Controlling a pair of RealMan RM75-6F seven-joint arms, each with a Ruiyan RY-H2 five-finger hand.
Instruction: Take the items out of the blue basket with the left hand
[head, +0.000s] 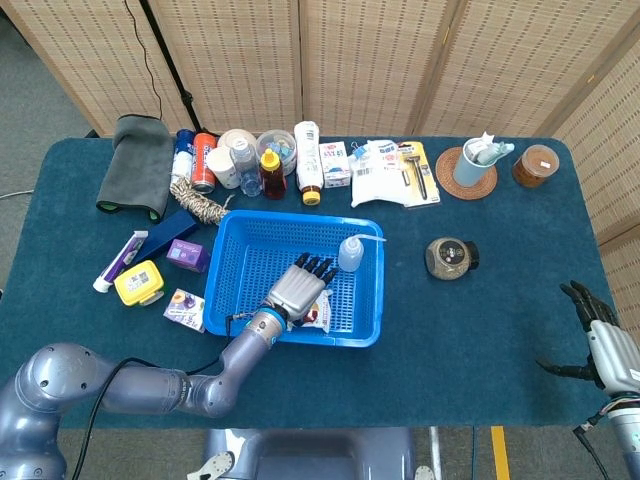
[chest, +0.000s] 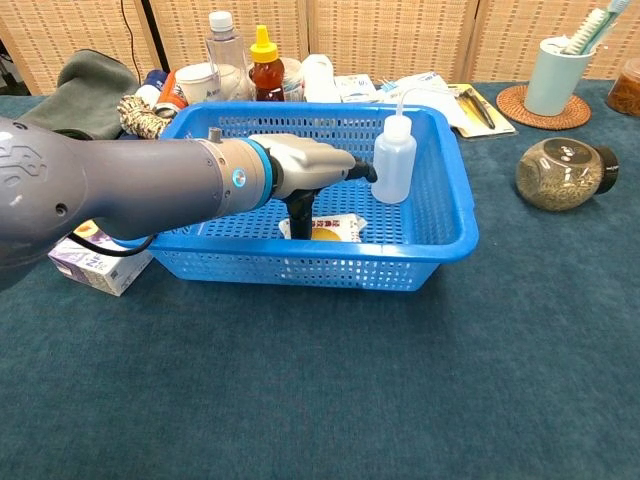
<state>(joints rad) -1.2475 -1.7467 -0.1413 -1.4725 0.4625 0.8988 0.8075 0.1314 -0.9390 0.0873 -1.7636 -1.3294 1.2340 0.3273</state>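
Head view: left hand (head: 297, 293) is held flat over the blue basket (head: 236, 262), fingers extended and apart, nothing gripped. The snack packet (head: 318, 313) is seen partly under the palm; the squeeze bottle (head: 349, 254) stands just beyond the fingertips. Right hand (head: 602, 343) is parked open, well apart.

Chest view: the thumb is pointed down beside the snack packet (chest: 335, 229); contact cannot be told. The squeeze bottle (chest: 394, 159) is judged light, soft-walled, tippable; best taken around the body.

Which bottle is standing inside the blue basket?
The white squeeze bottle with the thin bent spout. The other bottles stand outside the blue basket, in the row behind it.
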